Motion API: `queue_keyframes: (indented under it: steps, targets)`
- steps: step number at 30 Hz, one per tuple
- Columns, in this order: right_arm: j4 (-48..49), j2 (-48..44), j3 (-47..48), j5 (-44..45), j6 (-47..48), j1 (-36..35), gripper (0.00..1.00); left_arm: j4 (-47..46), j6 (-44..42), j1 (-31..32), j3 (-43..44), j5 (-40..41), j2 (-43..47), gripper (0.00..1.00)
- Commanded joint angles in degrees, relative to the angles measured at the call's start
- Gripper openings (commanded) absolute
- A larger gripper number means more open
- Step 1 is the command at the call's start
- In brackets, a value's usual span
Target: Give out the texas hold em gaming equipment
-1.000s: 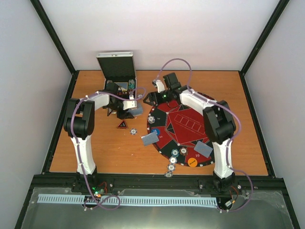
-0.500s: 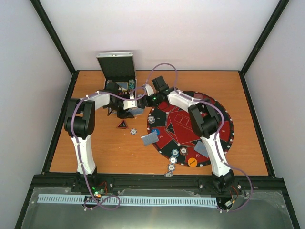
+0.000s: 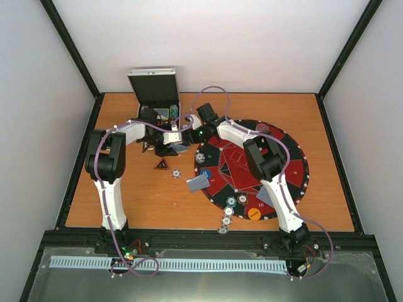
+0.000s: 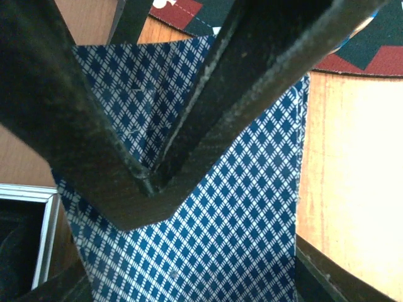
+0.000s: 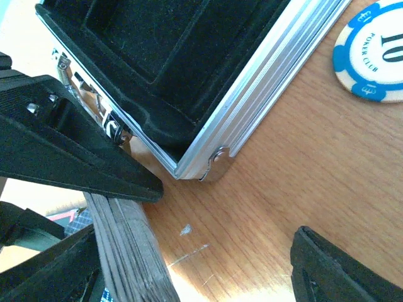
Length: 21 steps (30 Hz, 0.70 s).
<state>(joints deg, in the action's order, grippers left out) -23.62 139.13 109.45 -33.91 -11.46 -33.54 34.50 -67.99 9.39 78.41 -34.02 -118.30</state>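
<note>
My left gripper [image 3: 169,145] is shut on a deck of blue-backed cards [image 3: 181,146], in front of the open case [image 3: 156,94]. In the left wrist view the diamond-patterned card back [image 4: 208,239] fills the space between the fingers of the left gripper [image 4: 201,277]. My right gripper [image 3: 191,131] is open beside the deck. In the right wrist view the deck's edge [image 5: 129,251] stands by the left finger of the right gripper [image 5: 195,270]. On the round mat [image 3: 283,157] lie two cards [image 3: 198,182] [image 3: 266,196], chips [image 3: 232,202], an orange disc [image 3: 254,214] and a blue disc [image 3: 206,174].
The case's metal corner [image 5: 217,157] is close to the right gripper. A blue-rimmed "10" chip [image 5: 371,56] lies beside the case. A red and black triangle [image 3: 162,165] and a chip [image 3: 177,172] lie left of the mat. Several chips [image 3: 225,225] lie near the front edge.
My right arm has swung left from over the mat's top edge to beside the left gripper and the deck. The left arm has stayed in place.
</note>
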Motion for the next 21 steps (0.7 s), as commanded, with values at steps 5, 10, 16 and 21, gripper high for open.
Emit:
queue_keyframes:
  steps: [5,10,16,21]
  targets:
    - [-4.4,-2.8,-0.3,14.7,3.2,-0.6,0.75,0.3,-0.1,0.1,1.1,0.0,-1.3,0.57]
    - [-4.2,-4.9,-1.4,17.3,3.7,-0.6,0.74,0.2,0.0,0.1,1.0,-0.1,-1.4,0.57]
    - [-3.8,-5.9,-1.6,13.4,4.2,-0.5,0.74,0.1,0.0,0.1,1.1,0.0,-1.5,0.57]
    - [-4.0,-6.3,-1.4,10.1,4.4,-0.4,0.74,-0.1,0.0,0.1,0.9,0.1,-1.5,0.57]
